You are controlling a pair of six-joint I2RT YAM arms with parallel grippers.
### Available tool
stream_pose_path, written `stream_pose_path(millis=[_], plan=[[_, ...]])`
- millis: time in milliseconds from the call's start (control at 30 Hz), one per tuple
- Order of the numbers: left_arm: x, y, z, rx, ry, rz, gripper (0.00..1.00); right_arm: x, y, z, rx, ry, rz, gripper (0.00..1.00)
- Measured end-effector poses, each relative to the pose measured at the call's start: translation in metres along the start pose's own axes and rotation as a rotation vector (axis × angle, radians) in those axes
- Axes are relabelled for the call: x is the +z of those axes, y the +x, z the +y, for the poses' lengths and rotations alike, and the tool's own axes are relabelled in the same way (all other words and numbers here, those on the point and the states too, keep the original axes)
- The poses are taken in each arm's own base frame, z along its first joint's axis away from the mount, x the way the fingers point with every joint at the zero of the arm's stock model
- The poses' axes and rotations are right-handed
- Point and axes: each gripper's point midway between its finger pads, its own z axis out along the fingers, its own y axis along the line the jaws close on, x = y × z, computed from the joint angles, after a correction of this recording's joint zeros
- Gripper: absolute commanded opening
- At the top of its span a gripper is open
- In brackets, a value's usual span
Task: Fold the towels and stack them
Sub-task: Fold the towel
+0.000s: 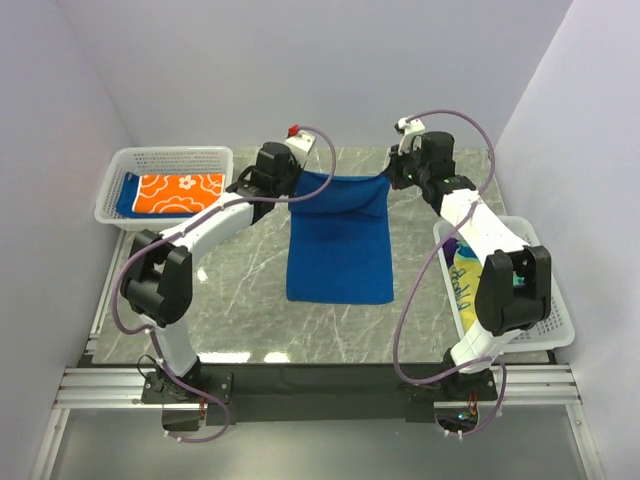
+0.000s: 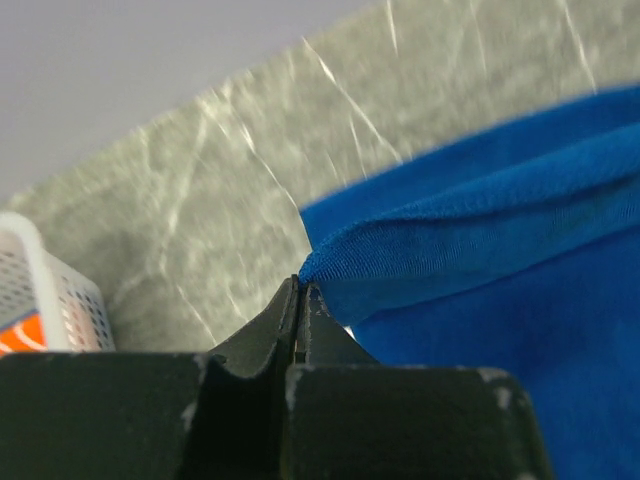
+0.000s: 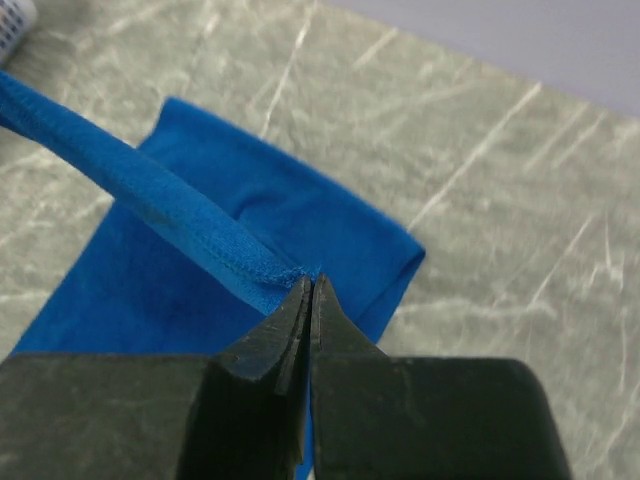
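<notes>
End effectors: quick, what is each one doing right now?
Left end effector: closed, pinching a corner of the blue towel.
Right end effector: closed, pinching the towel's other raised corner.

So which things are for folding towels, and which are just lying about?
For the job: plain royal blue cloth towel, pinched by the left gripper and right gripper; folded orange white-flowered towel; yellow patterned towel.
Just there: left white mesh plastic basket; right white mesh plastic basket; grey marble-look table.
</notes>
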Motion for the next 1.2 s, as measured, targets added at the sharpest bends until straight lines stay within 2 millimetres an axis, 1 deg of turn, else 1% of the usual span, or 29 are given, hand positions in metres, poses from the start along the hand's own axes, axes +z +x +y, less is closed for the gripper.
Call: stream_pose_path(millis=[100,167,367,467,533,667,833,933,1100,1200], plan=[[-0.009,0.019,-0.007,0.013,0.044,0.049,0.0,-0.007,0.008,0.001,0.006,0.007,0.021,0.0],[-0.019,0.022,-0.01,0.017,0.073,0.061,0.0,-0.016,0.006,0.003,0.005,0.01,0.013,0.0],[-0.058,0.011,-0.016,0.005,0.151,0.034,0.0,-0.048,0.01,0.016,0.029,0.005,-0.007,0.0],[-0.073,0.013,-0.02,-0.012,0.18,0.033,0.0,-0.06,0.02,0.02,0.057,0.008,-0.001,0.0],[-0.078,0.017,-0.023,-0.018,0.191,0.041,0.0,-0.065,0.023,0.021,0.065,0.016,0.0,0.0],[-0.084,0.027,-0.028,-0.032,0.21,0.068,0.0,-0.069,0.021,0.021,0.073,0.025,-0.007,0.0],[-0.088,0.029,-0.035,-0.051,0.229,0.073,0.0,-0.073,0.021,0.02,0.078,0.039,-0.013,0.0],[-0.095,0.035,-0.041,-0.069,0.241,0.091,0.0,-0.078,0.029,0.022,0.099,0.041,-0.005,0.0],[-0.109,0.054,-0.046,-0.101,0.25,0.141,0.0,-0.089,0.049,0.028,0.148,0.043,0.031,0.0],[-0.115,0.056,-0.047,-0.115,0.252,0.155,0.0,-0.097,0.054,0.031,0.177,0.048,0.043,0.0]])
